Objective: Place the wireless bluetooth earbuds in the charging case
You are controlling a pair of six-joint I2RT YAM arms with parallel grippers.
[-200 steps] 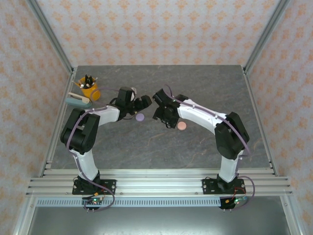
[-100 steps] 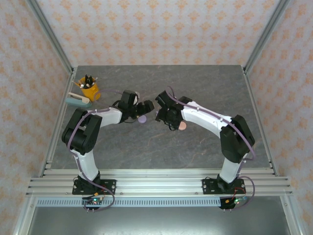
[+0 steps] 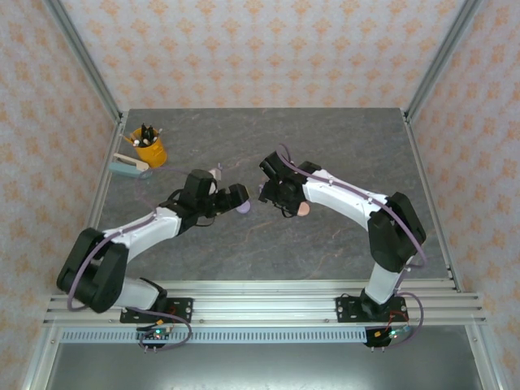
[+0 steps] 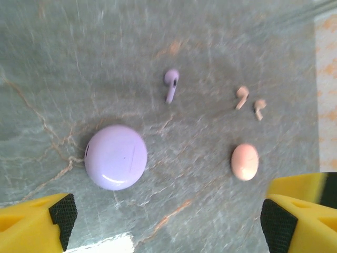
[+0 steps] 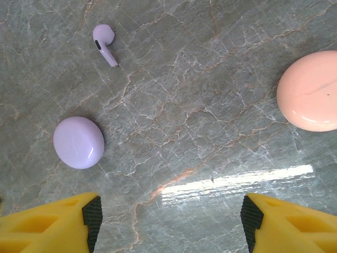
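Left arm (image 3: 122,240) down: in the half second since the last overhead frame its elbow has sunk toward the near-left rail, and the forearm now lies stretched low across the grey stone table (image 3: 341,146). The right arm (image 3: 349,199) holds much the same arch.

The overhead adds a yellow cup (image 3: 149,151) of pens at the table's far-left corner.

From the wrist cameras I read both tools. The left gripper (image 4: 168,216) is spread wide, its yellow fingers (image 4: 31,221) at the lower corners, over the closed lilac case (image 4: 116,157). The right gripper (image 5: 171,216) is likewise spread, above bare stone between the two cases.

In the left wrist view the closed salmon-pink case (image 4: 245,161) lies well apart to the lilac one's right. One lilac bud (image 4: 171,84) lies on the table beyond the lilac case, clear of it. That camera also adds two salmon-pink buds (image 4: 241,97), just beside each other past the pink case.
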